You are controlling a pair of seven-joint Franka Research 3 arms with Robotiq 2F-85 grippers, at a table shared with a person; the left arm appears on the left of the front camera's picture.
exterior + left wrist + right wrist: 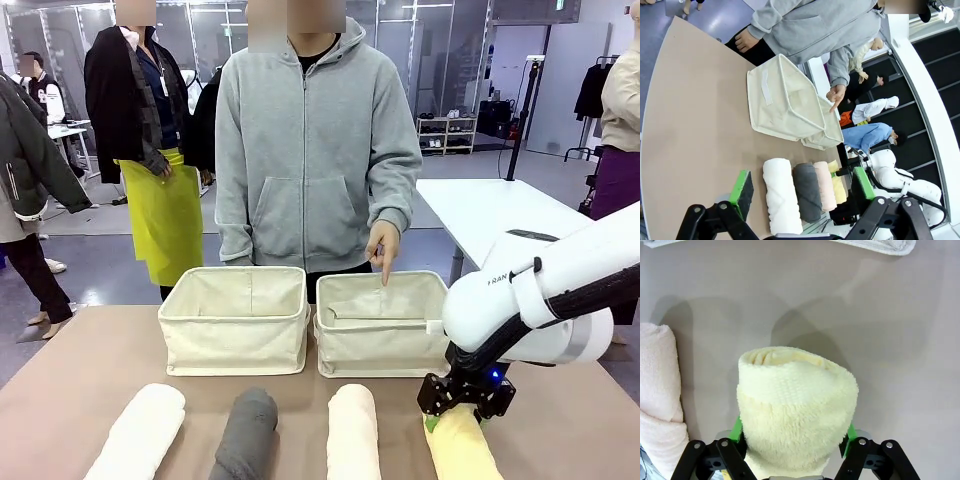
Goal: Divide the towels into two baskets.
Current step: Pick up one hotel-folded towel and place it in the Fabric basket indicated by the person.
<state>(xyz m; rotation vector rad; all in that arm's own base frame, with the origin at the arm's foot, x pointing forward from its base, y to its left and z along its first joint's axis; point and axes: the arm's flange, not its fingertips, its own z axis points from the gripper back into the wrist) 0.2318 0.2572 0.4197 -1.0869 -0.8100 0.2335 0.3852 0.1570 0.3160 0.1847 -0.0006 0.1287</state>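
Right pincer [455,415] is clamped on the yellow towel [797,395], its green pads [738,428] pressed into both sides of the roll's far end. Whether that end has left the tabletop [80,360] cannot be told. The roll lies rightmost in a row of 4, beside the cream towel [353,435], then the grey towel [247,435] and the white towel [140,435]. Such terry looks light, soft and grippy, and likely to sag or unroll if held by 1 end, so a hold nearer mid-length should carry better. Behind the row, side by side, stand the left basket [235,340] and the right basket [382,350]. A person's hand [382,245] points into the right one. Left pincer [802,186] hangs wide open and empty above the tabletop.
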